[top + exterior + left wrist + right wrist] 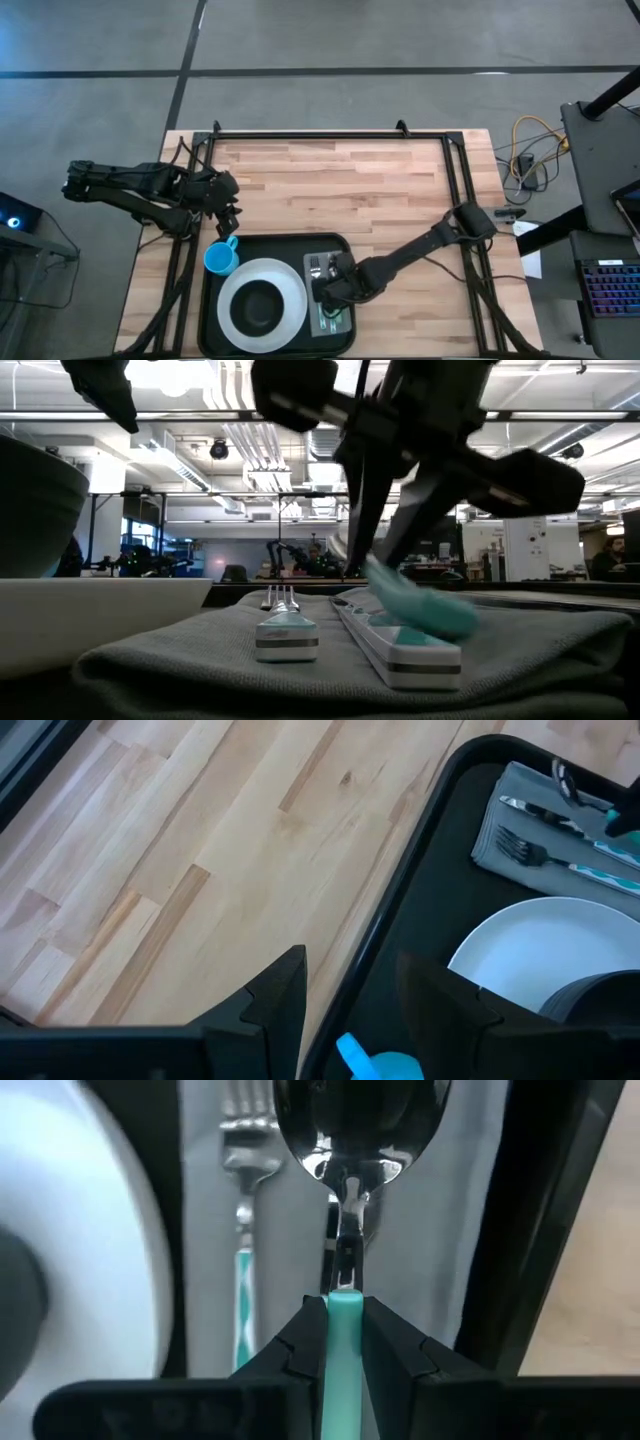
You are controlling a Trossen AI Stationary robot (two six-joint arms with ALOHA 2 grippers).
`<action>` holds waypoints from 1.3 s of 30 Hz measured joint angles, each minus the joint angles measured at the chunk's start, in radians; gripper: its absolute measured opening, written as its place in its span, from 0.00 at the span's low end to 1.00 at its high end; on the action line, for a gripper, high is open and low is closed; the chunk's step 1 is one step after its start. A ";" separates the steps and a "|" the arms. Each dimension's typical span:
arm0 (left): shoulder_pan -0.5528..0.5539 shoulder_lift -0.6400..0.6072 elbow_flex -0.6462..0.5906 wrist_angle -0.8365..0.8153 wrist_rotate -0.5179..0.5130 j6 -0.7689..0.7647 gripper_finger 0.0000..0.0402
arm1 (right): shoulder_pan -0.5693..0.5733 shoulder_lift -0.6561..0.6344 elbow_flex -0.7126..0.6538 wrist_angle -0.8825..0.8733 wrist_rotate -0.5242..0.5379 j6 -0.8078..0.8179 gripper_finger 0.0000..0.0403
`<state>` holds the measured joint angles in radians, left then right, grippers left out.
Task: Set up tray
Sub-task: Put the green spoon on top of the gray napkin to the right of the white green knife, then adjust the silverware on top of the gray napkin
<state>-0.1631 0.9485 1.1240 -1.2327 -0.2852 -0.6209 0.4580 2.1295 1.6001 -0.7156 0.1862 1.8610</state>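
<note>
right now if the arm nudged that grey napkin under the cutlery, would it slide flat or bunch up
The grey napkin looks like soft cloth with rounded folds, so it would likely bunch rather than slide stiffly. The fork and knife lying on it would probably shift with it. The right gripper pinches the spoon.

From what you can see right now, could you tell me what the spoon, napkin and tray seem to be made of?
Spoon: polished metal bowl, mirror reflections; teal handle looks plastic.
Napkin: grey woven cloth, soft folds and visible texture.
Tray: probably black plastic, smooth with a faint sheen.
</note>
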 joint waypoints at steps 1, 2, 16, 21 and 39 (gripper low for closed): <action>0.000 0.000 -0.001 0.001 0.000 0.000 0.34 | -0.001 0.006 0.000 -0.001 -0.007 0.001 0.11; 0.000 0.000 -0.001 0.001 0.000 0.000 0.34 | -0.002 0.013 0.000 -0.002 -0.011 0.001 0.11; 0.000 0.000 -0.012 0.000 0.000 0.001 0.34 | 0.000 0.032 0.000 -0.011 -0.055 -0.021 0.21; 0.000 0.000 -0.012 0.002 0.000 0.001 0.34 | 0.000 0.032 0.005 -0.011 -0.055 -0.022 0.25; 0.000 0.000 -0.012 0.002 0.001 0.001 0.34 | 0.012 0.026 0.177 -0.166 -0.030 -0.132 0.29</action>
<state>-0.1631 0.9485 1.1122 -1.2304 -0.2844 -0.6197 0.4702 2.1551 1.7767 -0.8818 0.1562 1.7290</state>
